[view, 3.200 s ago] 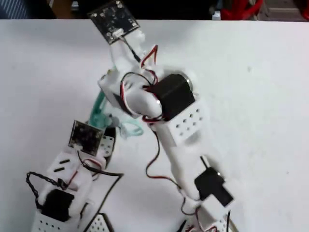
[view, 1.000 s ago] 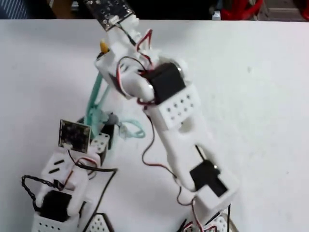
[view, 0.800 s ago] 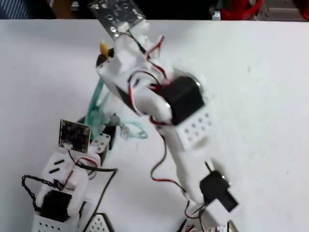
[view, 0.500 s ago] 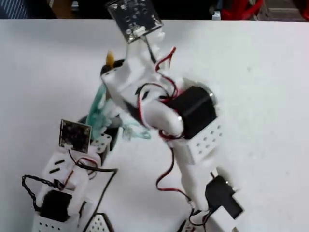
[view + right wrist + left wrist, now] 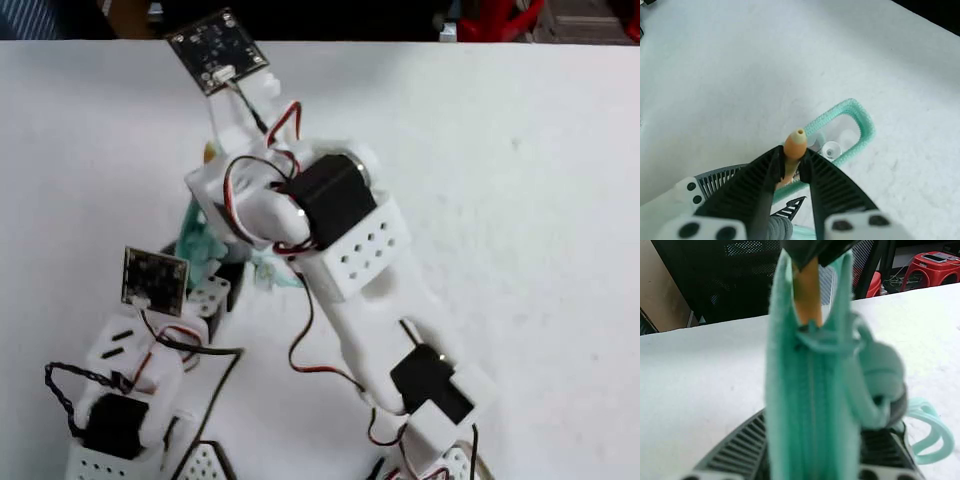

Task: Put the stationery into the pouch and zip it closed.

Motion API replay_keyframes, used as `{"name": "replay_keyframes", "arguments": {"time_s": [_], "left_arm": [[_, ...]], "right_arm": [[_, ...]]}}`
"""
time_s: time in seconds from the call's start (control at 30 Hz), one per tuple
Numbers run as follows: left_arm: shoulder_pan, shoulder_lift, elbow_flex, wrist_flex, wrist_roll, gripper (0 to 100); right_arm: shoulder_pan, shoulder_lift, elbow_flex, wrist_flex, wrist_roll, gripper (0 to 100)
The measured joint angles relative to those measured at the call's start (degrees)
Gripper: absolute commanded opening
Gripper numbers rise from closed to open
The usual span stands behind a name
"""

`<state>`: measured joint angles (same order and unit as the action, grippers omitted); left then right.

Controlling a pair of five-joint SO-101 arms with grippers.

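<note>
My left gripper [image 5: 812, 462] is shut on a teal pouch [image 5: 810, 405] and holds it upright on its edge, mouth up. My right gripper [image 5: 792, 156] is shut on an orange pen [image 5: 795, 142]. The pen [image 5: 807, 302] stands tip-up in the gap at the top of the pouch, under the right gripper's black fingers [image 5: 815, 251]. From above, the right arm covers most of the pouch [image 5: 197, 238]; a sliver of the pen [image 5: 208, 152] shows beside the right gripper [image 5: 214, 160]. The left gripper [image 5: 215, 278] sits at the pouch's near end.
A teal pom-pom pull [image 5: 881, 371] and a looped wrist strap [image 5: 929, 432] hang off the pouch's side; the strap [image 5: 852, 125] lies on the white table [image 5: 520, 180]. Chairs and red stools stand beyond the far edge.
The right arm swung about above the pouch and has now come down, lowering the orange pen into the pouch's mouth. The left arm kept still, holding the pouch.
</note>
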<state>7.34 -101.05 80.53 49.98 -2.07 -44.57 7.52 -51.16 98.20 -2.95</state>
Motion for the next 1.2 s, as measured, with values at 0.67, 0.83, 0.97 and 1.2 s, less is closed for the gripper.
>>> {"name": "replay_keyframes", "arguments": {"time_s": [0.67,0.83,0.97,1.2], "left_arm": [[-2.2,0.0,0.0,0.0,0.0,19],[-2.29,0.0,0.0,0.0,0.0,19],[-2.29,0.0,0.0,0.0,0.0,19],[-2.29,0.0,0.0,0.0,0.0,19]], "right_arm": [[3.34,-25.93,24.79,0.0,19.96,17.4],[0.97,-35.25,41.23,-5.01,25.14,17.4],[-4.22,-46.51,55.38,-13.27,28.57,17.3],[-7.21,-56.44,79.03,-31.03,30.42,17.3]]}}
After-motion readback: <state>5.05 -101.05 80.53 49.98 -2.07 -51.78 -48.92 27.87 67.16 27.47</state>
